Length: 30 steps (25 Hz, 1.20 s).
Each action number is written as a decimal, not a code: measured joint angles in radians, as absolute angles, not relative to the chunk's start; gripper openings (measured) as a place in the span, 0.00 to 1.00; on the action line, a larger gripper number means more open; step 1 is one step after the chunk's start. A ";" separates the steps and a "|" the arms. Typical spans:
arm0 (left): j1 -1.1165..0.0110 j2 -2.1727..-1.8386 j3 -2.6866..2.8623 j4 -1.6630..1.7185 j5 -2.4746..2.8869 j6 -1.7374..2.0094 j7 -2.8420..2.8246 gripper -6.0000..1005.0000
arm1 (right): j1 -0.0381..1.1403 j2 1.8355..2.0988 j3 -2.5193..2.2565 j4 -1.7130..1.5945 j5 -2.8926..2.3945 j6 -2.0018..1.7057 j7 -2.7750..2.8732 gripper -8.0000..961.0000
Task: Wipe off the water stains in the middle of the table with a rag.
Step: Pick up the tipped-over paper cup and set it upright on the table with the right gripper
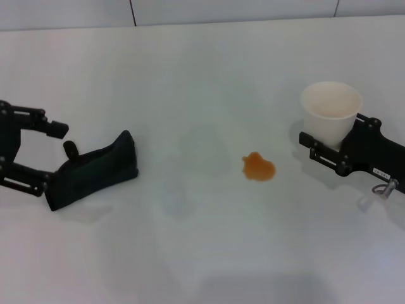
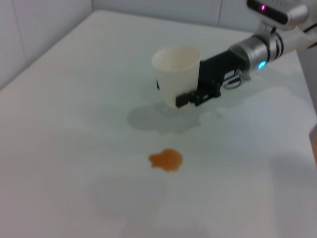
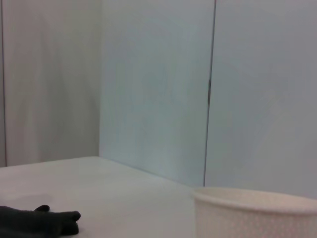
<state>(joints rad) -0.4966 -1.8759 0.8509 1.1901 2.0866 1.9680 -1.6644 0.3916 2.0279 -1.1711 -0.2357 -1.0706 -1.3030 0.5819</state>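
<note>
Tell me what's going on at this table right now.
A two-armed robot is set to wipe a spill. The left end effector is open above the black rag at the left of the white table. The right end effector holds a white paper cup. The orange water stains lie between them, not yet wiped.

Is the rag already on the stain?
No, the rag lies by the left gripper, well apart from the orange stain mid-table.
</note>
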 joint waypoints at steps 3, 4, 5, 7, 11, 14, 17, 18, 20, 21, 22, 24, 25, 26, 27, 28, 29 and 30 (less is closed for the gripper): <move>-0.490 -1.879 0.851 1.190 2.108 1.968 -1.664 0.87 | 0.393 2.028 -1.172 -0.226 -1.070 -1.294 0.561 0.65; -0.487 -1.879 0.851 1.190 2.111 1.968 -1.664 0.87 | 0.396 2.028 -1.171 -0.218 -1.067 -1.291 0.550 0.65; -0.486 -1.879 0.851 1.190 2.112 1.967 -1.664 0.87 | 0.399 2.028 -1.170 -0.204 -1.063 -1.288 0.540 0.65; -0.484 -1.882 0.851 1.190 2.113 1.967 -1.664 0.87 | 0.405 2.028 -1.170 -0.182 -1.051 -1.271 0.521 0.66; -0.483 -1.895 0.851 1.190 2.130 1.968 -1.664 0.87 | 0.414 2.028 -1.171 -0.146 -1.040 -1.240 0.489 0.65; -0.483 -1.902 0.855 1.192 2.136 1.969 -1.667 0.87 | 0.417 2.028 -1.172 -0.131 -1.022 -1.239 0.482 0.65; -0.483 -1.905 0.865 1.192 2.137 1.969 -1.670 0.87 | 0.419 2.028 -1.172 -0.120 -1.013 -1.238 0.481 0.65; -0.483 -1.906 0.869 1.192 2.137 1.970 -1.671 0.87 | 0.422 2.028 -1.172 -0.114 -1.011 -1.237 0.481 0.65; -0.483 -1.908 0.876 1.193 2.137 1.970 -1.672 0.87 | 0.434 2.028 -1.171 -0.094 -1.003 -1.231 0.481 0.65; -0.483 -1.910 0.877 1.193 2.137 1.970 -1.672 0.87 | 0.439 2.028 -1.171 -0.086 -1.000 -1.224 0.481 0.65; -0.483 -1.911 0.877 1.193 2.137 1.970 -1.672 0.87 | 0.442 2.028 -1.171 -0.082 -0.999 -1.218 0.481 0.65; -0.483 -1.914 0.877 1.193 2.137 1.970 -1.672 0.87 | 0.445 2.028 -1.173 -0.080 -0.999 -1.209 0.481 0.66; -0.484 -1.914 0.877 1.193 2.137 1.970 -1.672 0.87 | 0.445 2.028 -1.173 -0.080 -0.998 -1.208 0.481 0.67; -0.484 -1.914 0.877 1.194 2.137 1.970 -1.672 0.87 | 0.445 2.028 -1.174 -0.080 -0.998 -1.209 0.481 0.67; -0.484 -1.914 0.877 1.194 2.137 1.970 -1.672 0.87 | 0.445 2.028 -1.176 -0.080 -0.998 -1.211 0.481 0.68; -0.484 -1.914 0.877 1.194 2.137 1.970 -1.673 0.87 | 0.445 2.028 -1.177 -0.080 -0.999 -1.213 0.481 0.69; -0.483 -1.914 0.877 1.195 2.137 1.970 -1.673 0.87 | 0.445 2.028 -1.178 -0.080 -1.000 -1.216 0.480 0.70; -0.483 -1.914 0.877 1.195 2.137 1.970 -1.673 0.87 | 0.444 2.028 -1.179 -0.080 -1.000 -1.218 0.479 0.71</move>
<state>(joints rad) -0.4831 -1.9143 0.8774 1.1948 2.1369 1.9696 -1.6735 0.4445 2.0278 -1.1788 -0.0801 -1.0004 -1.2176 0.4786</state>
